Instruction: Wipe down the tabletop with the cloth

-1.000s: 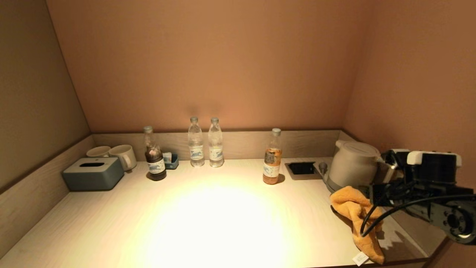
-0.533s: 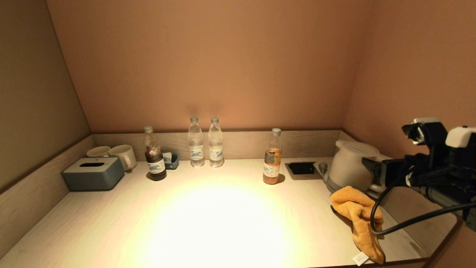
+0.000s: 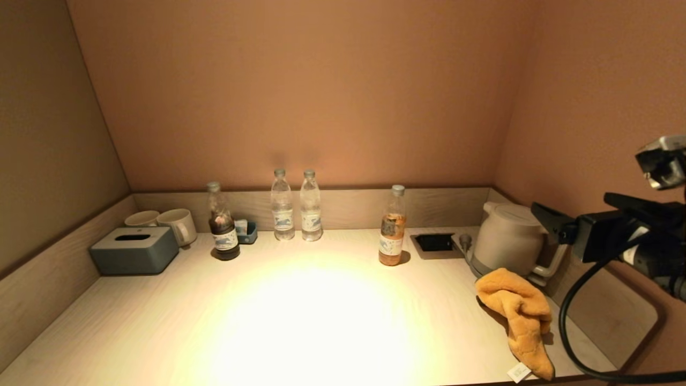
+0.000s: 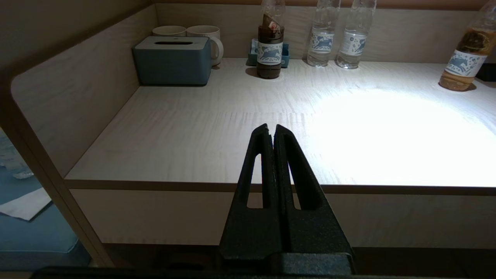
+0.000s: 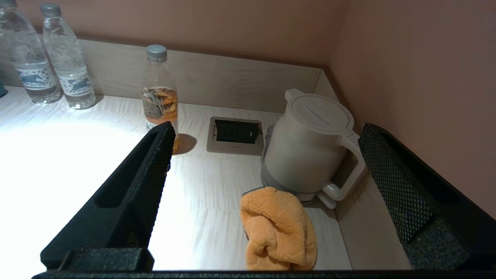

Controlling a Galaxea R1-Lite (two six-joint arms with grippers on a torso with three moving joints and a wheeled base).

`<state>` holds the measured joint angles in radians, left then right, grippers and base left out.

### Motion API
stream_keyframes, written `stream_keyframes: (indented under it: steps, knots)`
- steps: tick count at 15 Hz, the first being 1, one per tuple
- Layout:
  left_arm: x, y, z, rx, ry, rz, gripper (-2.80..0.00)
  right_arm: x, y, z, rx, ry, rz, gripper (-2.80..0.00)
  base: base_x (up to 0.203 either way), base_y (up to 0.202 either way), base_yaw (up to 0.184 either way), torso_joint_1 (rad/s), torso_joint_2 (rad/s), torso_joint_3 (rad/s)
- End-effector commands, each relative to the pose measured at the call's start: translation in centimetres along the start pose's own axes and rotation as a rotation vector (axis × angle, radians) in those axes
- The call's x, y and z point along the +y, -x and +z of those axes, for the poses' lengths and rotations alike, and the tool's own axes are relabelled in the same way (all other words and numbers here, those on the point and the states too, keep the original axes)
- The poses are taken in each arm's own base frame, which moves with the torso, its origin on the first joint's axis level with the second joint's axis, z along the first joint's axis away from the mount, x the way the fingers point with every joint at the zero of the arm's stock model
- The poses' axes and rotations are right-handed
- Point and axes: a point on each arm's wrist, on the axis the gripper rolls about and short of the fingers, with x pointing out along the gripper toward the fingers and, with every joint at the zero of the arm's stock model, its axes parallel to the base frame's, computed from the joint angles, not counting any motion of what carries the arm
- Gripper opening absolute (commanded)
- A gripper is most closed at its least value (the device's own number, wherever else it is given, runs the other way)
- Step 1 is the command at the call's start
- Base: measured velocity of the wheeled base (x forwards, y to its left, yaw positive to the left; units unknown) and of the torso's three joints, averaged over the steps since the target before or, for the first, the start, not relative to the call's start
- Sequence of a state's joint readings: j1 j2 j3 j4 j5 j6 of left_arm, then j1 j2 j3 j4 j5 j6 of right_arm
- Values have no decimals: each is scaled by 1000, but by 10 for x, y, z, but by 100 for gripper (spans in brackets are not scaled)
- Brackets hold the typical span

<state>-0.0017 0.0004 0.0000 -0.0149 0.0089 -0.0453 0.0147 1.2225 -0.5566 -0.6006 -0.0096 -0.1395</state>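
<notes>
Clearly soft and light, the orange cloth (image 3: 517, 313) lies bunched on the counter (image 3: 300, 316) beside the kettle (image 3: 506, 238); its raised folds suit the wide-apart right tool (image 5: 263, 170). Left tool (image 4: 271, 131) pressed together, idle.

Looked like a hotel room refreshment nook to me. There was a wood-grain counter (image 3: 321, 321) boxed in by plain walls, with a kettle (image 3: 506, 236) next to a recessed socket (image 3: 435, 244), matching labelled water bottles (image 3: 282, 206), two mugs (image 3: 179, 225) and a tissue box (image 3: 134, 249) lined up along the back.
</notes>
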Motion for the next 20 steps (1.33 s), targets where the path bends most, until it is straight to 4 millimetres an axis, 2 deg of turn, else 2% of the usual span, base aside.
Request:
stream_keyframes:
  steps: [1, 6, 7, 9, 12, 16, 20]
  knots:
    - [0, 0, 0, -1, 1, 0, -280, 0, 10, 4, -19, 2, 2, 0, 0, 0, 0, 0, 0, 0]
    - [0, 0, 0, -1, 1, 0, -280, 4, 48, 12, -70, 13, 37, 0, 0, 0, 0, 0, 0, 0]
    - [0, 0, 0, -1, 1, 0, -280, 4, 53, 12, -72, 13, 44, -280, 0, 0, 0, 0, 0, 0]
    - [0, 0, 0, -1, 1, 0, -280, 4, 60, 14, -85, 13, 44, -280, 0, 0, 0, 0, 0, 0]
    - [0, 0, 0, -1, 1, 0, -280, 1, 91, 21, -138, 11, 36, -280, 0, 0, 0, 0, 0, 0]
    - [0, 0, 0, -1, 1, 0, -280, 0, 101, 23, -143, 7, 24, -280, 0, 0, 0, 0, 0, 0]
    - [0, 0, 0, -1, 1, 0, -280, -4, 124, 22, -179, 0, -86, -280, 0, 0, 0, 0, 0, 0]
